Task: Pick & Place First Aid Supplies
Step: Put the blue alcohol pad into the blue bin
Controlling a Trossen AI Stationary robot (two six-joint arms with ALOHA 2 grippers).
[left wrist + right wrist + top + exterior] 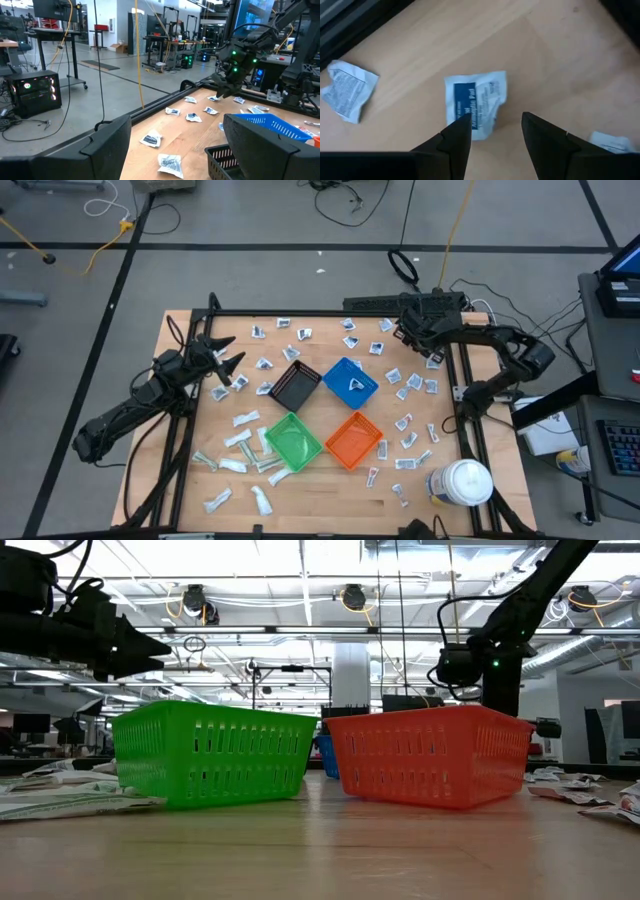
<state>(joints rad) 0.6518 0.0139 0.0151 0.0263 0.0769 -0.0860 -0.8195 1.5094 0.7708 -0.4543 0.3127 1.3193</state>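
— Where is your right gripper [496,131]?

— Above the table's far side, beyond the blue bin [350,383], fingers parted and empty over a white packet [475,104] with a blue label.

— And the left gripper [232,358]?

— Left of the black bin [295,387], spread wide, holding nothing; packets lie scattered around.

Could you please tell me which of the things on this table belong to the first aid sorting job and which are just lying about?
Belonging to the job:
- scattered packets on the wood
- blue-labelled pad packet under the open right gripper
- the open left gripper, hovering over packets
- black bin, blue bin, green bin, orange bin

Just lying about:
- white jar
- cables on the floor
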